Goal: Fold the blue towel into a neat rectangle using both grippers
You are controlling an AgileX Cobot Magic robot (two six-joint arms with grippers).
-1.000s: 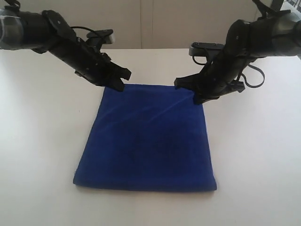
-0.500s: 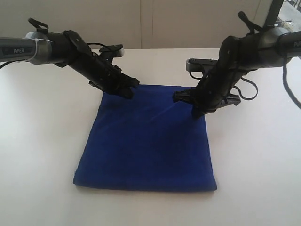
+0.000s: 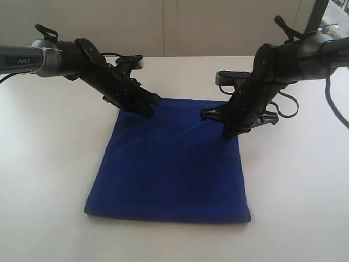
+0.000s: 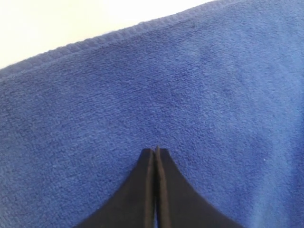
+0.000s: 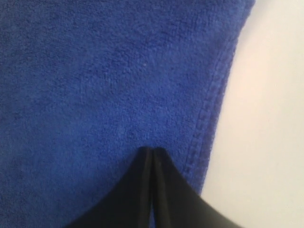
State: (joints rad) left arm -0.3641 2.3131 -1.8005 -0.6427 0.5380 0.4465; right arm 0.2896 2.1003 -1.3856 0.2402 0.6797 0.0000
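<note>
two arms reach to the far corners of a deep royal-blue terry towel (image 3: 169, 164) lying flat in the middle of the white desk (image 3: 49, 180). the bulky black left end effector (image 3: 146, 111) and the matching right end effector (image 3: 229, 132) are both closed, tips pressed together on the pile with no cloth visible between them. whether they touch it or hover just above it, i cannot tell.

the towel already reads as a tidy near-square, and its near edge looks rounded like a fold, so at least one fold seems done (a further halving or a smoothing pass may remain).

the stitched hem (image 4: 95, 42) runs close past each tip. bare desk lies on every side, so there is free room to lift, sweep or withdraw.
</note>
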